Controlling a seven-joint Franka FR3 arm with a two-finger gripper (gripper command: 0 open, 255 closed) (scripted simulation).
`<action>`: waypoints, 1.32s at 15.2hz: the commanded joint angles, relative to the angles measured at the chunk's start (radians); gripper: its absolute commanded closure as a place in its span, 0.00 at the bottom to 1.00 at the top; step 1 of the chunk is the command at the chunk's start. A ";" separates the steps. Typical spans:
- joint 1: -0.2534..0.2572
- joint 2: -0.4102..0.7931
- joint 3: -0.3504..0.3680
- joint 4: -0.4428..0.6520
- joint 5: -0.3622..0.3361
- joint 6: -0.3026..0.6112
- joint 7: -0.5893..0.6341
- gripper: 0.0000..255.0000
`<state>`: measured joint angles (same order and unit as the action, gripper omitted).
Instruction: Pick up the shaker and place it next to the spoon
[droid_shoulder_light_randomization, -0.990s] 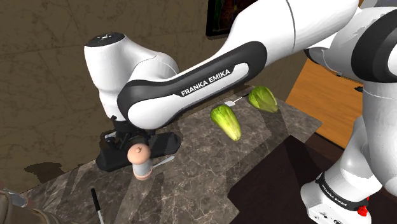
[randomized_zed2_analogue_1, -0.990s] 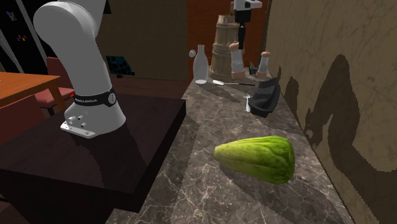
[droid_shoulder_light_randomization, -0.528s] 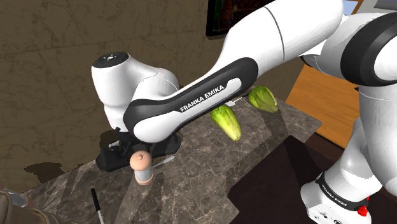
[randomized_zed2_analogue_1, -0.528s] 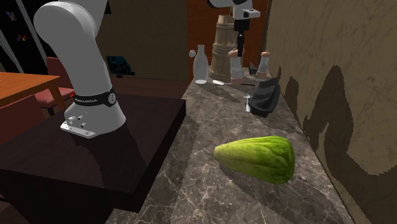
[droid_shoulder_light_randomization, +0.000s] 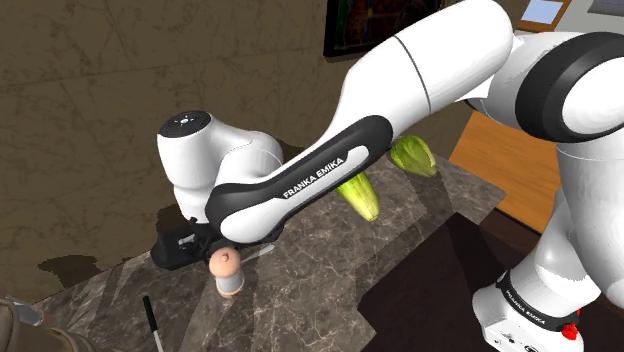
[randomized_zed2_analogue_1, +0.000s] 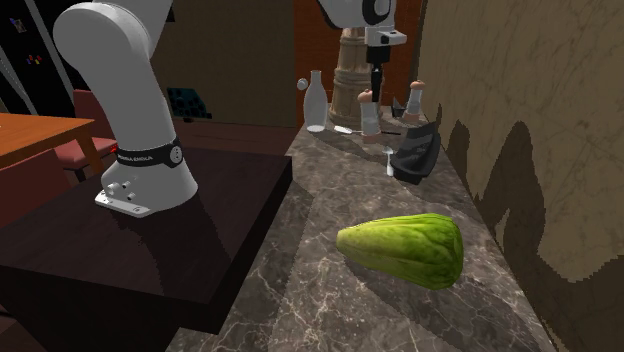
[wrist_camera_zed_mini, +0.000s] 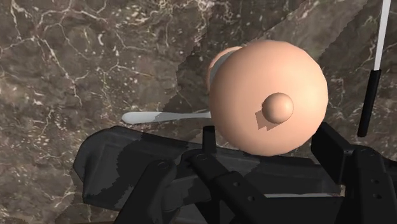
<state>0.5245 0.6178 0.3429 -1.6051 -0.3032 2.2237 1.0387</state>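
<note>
Shaker (droid_shoulder_light_randomization: 228, 272) lowered toward the counter (droid_shoulder_light_randomization: 330, 275), tool (wrist_camera_zed_mini: 270, 136) clamped on it, spoon (wrist_camera_zed_mini: 159, 117) just beside

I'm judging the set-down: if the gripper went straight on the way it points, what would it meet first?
The gripper points down, shut on the shaker, so the shaker's base would probably meet the marble counter first, beside the spoon. The remaining gap is unclear.
</note>
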 joint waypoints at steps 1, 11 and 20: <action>0.004 0.018 -0.005 0.000 -0.007 0.018 0.005 1.00; 0.011 0.054 -0.016 -0.007 -0.022 0.060 0.015 1.00; 0.007 0.032 -0.009 -0.007 -0.014 0.039 0.011 0.00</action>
<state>0.5331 0.6621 0.3299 -1.6127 -0.3214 2.2746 1.0516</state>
